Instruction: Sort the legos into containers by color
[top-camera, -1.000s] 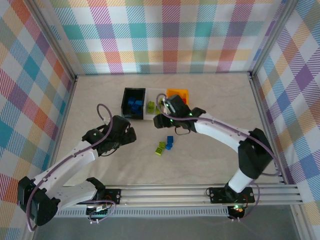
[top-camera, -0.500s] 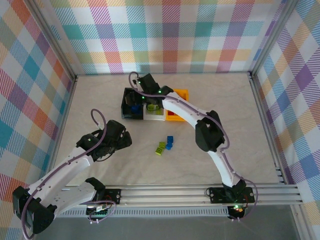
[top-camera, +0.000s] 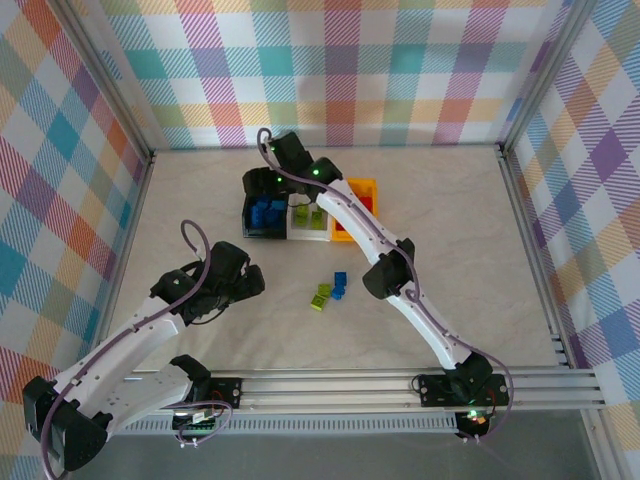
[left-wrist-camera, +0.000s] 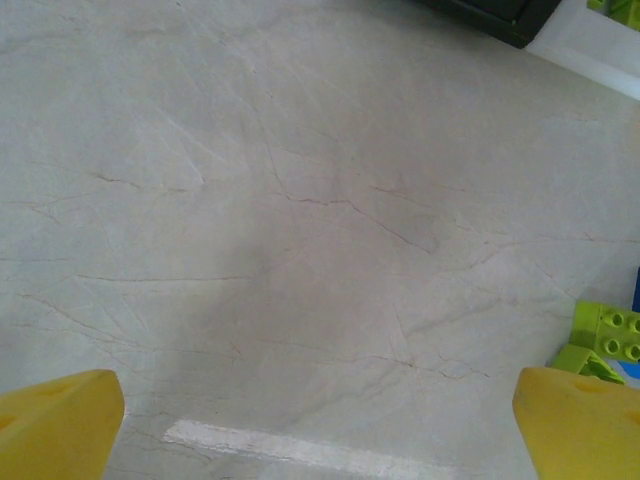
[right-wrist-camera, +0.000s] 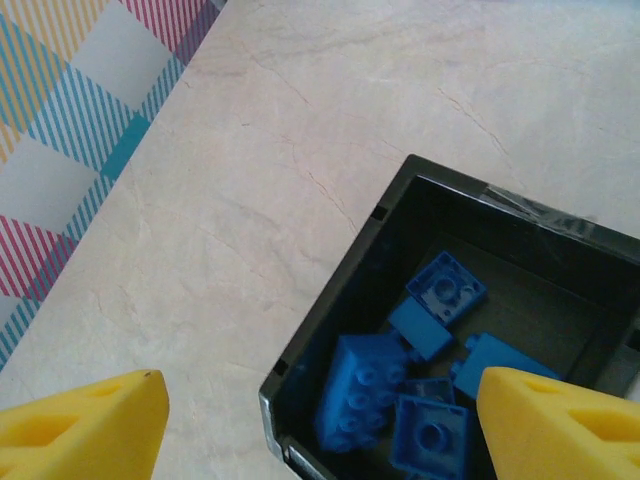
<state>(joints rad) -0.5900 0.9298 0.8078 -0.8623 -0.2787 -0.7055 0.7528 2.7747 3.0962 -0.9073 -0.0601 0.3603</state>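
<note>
Legos (right-wrist-camera: 365, 395) in blue lay piled in the black bin (right-wrist-camera: 335, 290), near the table's (top-camera: 460, 220) far edge, in a row with the clear bin (top-camera: 308, 238) and orange bin (top-camera: 365, 185). Right gripper (right-wrist-camera: 320, 430) hung over it, fingers wide apart, holding nothing. Left gripper (left-wrist-camera: 320, 430) was fully open, empty, over bare table. Loose lime and blue bricks (top-camera: 330, 290) lay mid-table. Clear bin probably held lime ones, arm partly blocked it

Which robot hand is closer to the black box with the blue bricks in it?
The right one. The right gripper hangs open directly above the black box. The left gripper is off to the side, over bare table, apart from the box.
</note>
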